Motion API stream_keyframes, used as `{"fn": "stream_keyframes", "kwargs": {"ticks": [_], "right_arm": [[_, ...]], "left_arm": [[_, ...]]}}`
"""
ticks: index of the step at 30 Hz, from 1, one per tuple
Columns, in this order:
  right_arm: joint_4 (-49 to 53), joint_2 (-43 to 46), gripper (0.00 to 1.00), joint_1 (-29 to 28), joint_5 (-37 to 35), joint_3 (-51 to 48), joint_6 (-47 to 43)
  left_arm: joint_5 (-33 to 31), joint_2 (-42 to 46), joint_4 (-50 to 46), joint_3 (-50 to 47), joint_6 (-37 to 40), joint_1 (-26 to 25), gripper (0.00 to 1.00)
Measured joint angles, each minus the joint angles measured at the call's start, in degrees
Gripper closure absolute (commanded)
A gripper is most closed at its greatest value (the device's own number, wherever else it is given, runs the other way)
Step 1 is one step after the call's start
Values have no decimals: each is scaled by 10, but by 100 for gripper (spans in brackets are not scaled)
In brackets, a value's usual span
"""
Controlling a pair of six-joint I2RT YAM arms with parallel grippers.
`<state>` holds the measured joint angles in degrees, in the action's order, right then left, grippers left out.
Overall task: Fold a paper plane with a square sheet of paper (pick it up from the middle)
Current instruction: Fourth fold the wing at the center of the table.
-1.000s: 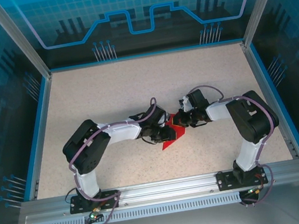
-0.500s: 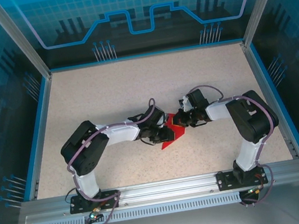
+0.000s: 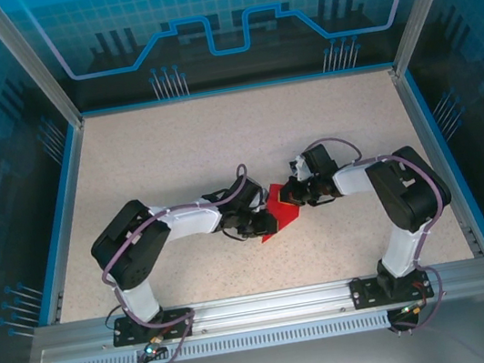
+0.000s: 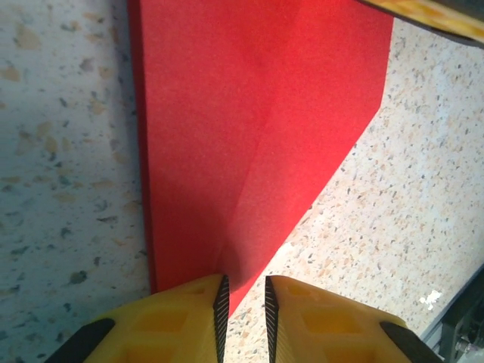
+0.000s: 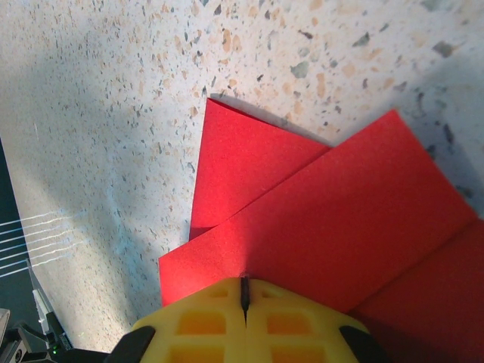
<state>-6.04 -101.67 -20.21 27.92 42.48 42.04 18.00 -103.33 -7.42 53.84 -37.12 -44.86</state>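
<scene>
I judge the task is mid-fold. The square sheet of paper (image 3: 281,216) lies near the middle of the speckled table (image 3: 173,155), between my 2 arms. It is already creased into overlapping flaps, not yet a dart. The right gripper (image 5: 243,296) is clenched, its 2 yellow fingers (image 5: 198,318) meeting with nothing between them, and its tips rest on the edge of the top flap as if pinning it flat. On the left wrist camera, the left gripper (image 4: 243,306) has its jaws parted by a narrow slit. A pointed corner of the sheet runs right up to that slit, so I read the gripper as released, not pinching. For the next move I would nip that corner with the left, lift it, and carry it over to the centre crease while the right pins the sheet. The edges must line up, and the thin paper could slide or buckle.
</scene>
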Motion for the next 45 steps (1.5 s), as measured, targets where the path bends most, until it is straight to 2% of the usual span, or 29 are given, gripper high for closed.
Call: {"fn": "stream_keyframes", "kwargs": {"ticks": [45], "right_arm": [[6,-2,100,0,0,4,0]], "left_arm": [[-17,37,-28,-38,12,0,79]]}}
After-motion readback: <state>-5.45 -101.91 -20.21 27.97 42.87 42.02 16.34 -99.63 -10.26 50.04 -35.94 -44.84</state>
